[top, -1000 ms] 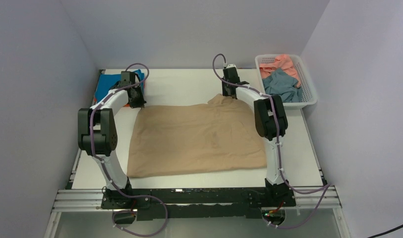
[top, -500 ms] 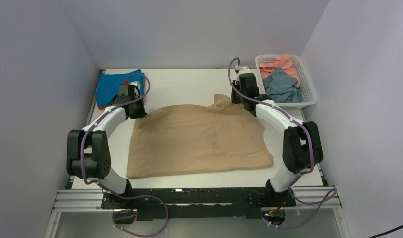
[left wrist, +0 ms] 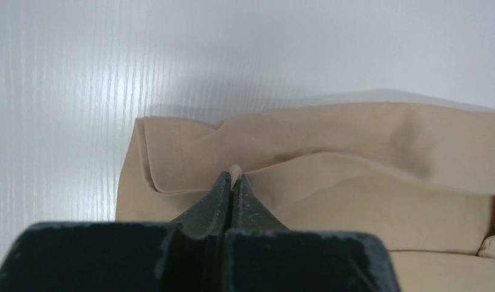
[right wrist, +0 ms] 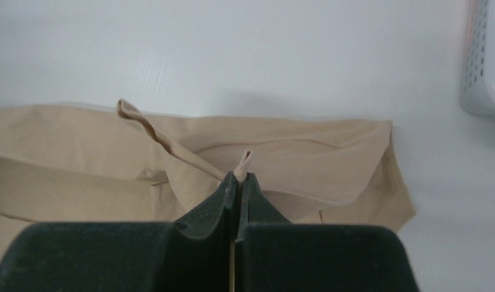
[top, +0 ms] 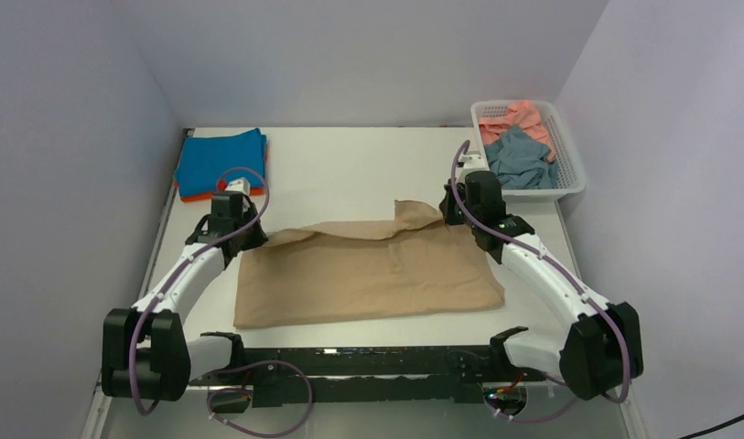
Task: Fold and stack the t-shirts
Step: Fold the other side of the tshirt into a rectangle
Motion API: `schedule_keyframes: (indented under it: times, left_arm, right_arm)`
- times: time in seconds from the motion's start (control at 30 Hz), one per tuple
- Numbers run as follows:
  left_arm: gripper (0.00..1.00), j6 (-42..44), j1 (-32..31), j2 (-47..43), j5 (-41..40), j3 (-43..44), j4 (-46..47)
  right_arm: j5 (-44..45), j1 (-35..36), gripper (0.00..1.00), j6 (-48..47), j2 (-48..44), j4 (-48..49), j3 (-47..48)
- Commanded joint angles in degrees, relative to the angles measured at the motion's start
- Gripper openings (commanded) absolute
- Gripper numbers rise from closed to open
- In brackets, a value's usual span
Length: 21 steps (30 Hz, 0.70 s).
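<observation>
The tan-beige t-shirt (top: pixel 368 270) lies across the middle of the table, its far edge lifted and folded toward the near side. My left gripper (top: pixel 244 233) is shut on the shirt's far left corner; the wrist view shows cloth (left wrist: pixel 330 182) pinched at the tips (left wrist: pixel 233 177). My right gripper (top: pixel 452 212) is shut on the far right edge, with a nub of cloth (right wrist: pixel 281 152) between the tips (right wrist: pixel 240 176). A folded bright blue t-shirt (top: pixel 220 162) lies on an orange one (top: pixel 192 195) at the far left. Salmon pink (top: pixel 517 115) and grey-blue (top: pixel 519 157) shirts fill the basket.
The white lattice basket (top: pixel 569 187) stands at the far right corner, its wall showing in the right wrist view (right wrist: pixel 482 61). White tabletop (top: pixel 350 165) stretches beyond the tan shirt. Walls close in on three sides.
Both grippers have moved toward the near edge, drawing the tan shirt's far edge over itself. The shirt's visible area has shortened. The blue stack is now uncovered by the left arm.
</observation>
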Motion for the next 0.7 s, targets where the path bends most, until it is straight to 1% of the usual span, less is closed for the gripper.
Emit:
schedule_keyframes:
  times: [0.0,0.1,0.27,0.4,0.6,0.67]
  left_arm:
    - [0.00,-4.1,-0.6,-5.1,-1.0,-4.3,3.0]
    - [0.00,-5.5,-0.7,-8.0,-4.0,-6.3,1.8]
    - [0.00,-6.7,-0.8,-12.3,-3.0,-9.4,2.1]
    - [0.00,-7.2,-0.8,-13.8,-2.3,-9.5,0.9]
    - [0.00,-8.0,-0.9,-15.1,-2.3,-11.0,0.8]
    - [0.02,-8.3,-0.9,-14.7,-2.1,-12.1,1.4]
  right_arm:
    - [-1.3,0.2,0.00,1.9,-5.2,-1.0,-1.9]
    - [-0.4,0.1,0.00,2.7,-6.8,-2.9,-2.8]
    - [2.3,0.2,0.00,2.5,-10.6,-6.5,-3.8]
    - [2.4,0.2,0.00,2.6,-12.7,-8.1,-4.0]
    - [1.5,0.2,0.00,2.5,-13.4,-9.4,-4.7]
    - [1.5,0.2,0.00,2.7,-13.2,-9.5,-5.7]
